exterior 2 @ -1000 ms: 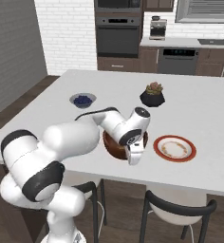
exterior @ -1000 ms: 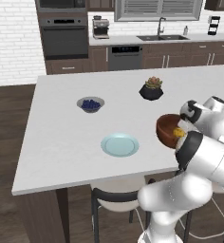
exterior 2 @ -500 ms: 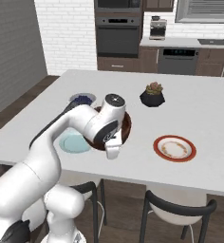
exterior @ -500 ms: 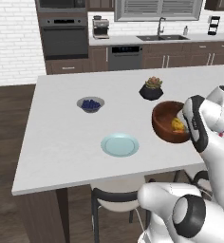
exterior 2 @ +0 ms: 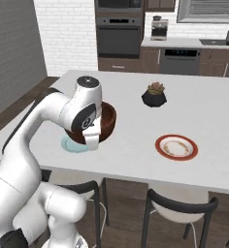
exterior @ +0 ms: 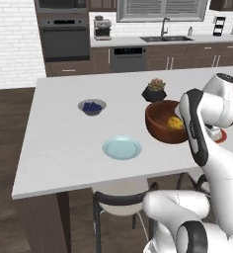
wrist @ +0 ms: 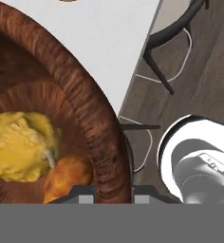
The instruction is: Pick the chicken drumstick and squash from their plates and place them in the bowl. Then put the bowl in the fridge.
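Observation:
The reddish-brown wooden bowl (exterior: 163, 122) hangs tilted just above the counter, and my gripper (wrist: 113, 192) is shut on its near rim (wrist: 102, 126). Inside lie the yellow squash (wrist: 20, 144) and, beside it, the golden-orange chicken drumstick (wrist: 65, 178); the squash (exterior: 175, 122) also shows from the left base. In the right base view the gripper (exterior 2: 93, 138) holds the bowl (exterior 2: 108, 121) over the left part of the counter. The light blue plate (exterior: 122, 147) and the red-rimmed white plate (exterior 2: 176, 147) lie bare. The fridge is out of view.
A small grey bowl of blueberries (exterior: 92, 106) and a black plant pot (exterior: 154, 90) stand farther back on the white counter (exterior: 64, 143). Dark stools (exterior 2: 182, 213) sit under the near edge. Ovens and a sink line the back wall.
My arm has swung, carrying the bowl up and to the left across the counter, away from the red-rimmed plate and towards the blue one. The grip has stayed shut.

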Robot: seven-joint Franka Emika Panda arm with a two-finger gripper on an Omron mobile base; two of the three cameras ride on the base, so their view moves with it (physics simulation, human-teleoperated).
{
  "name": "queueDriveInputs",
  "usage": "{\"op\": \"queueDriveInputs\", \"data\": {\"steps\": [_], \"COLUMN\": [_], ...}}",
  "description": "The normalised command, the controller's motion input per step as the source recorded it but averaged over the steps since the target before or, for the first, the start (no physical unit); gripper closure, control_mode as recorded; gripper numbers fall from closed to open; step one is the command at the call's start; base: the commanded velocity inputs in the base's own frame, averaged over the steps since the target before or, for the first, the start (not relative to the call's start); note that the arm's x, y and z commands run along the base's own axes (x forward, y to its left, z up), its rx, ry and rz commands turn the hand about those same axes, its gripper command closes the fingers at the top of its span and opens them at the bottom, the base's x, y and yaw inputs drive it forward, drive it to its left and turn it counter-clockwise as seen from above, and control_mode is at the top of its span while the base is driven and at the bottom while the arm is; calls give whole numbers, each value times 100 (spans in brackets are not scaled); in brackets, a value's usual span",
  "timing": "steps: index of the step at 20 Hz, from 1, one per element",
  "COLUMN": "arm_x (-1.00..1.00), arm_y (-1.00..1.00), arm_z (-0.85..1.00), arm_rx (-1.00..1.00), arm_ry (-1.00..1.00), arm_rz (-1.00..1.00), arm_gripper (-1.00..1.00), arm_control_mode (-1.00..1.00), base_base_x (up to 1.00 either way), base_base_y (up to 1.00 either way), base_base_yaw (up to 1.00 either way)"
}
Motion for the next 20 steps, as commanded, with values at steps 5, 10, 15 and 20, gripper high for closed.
{"op": "queueDriveInputs", "data": {"steps": [5,10,15,20], "arm_x": [0,0,0,0], "arm_y": [0,0,0,0], "arm_z": [0,0,0,0], "arm_rx": [0,0,0,0], "arm_ry": [0,0,0,0], "arm_rz": [0,0,0,0], "arm_gripper": [100,100,100,100], "arm_control_mode": [100,100,100,100], "base_base_x": [-72,-7,0,0], "base_base_y": [-73,-41,0,0], "base_base_yaw": [-27,-84,-100,-99]}}
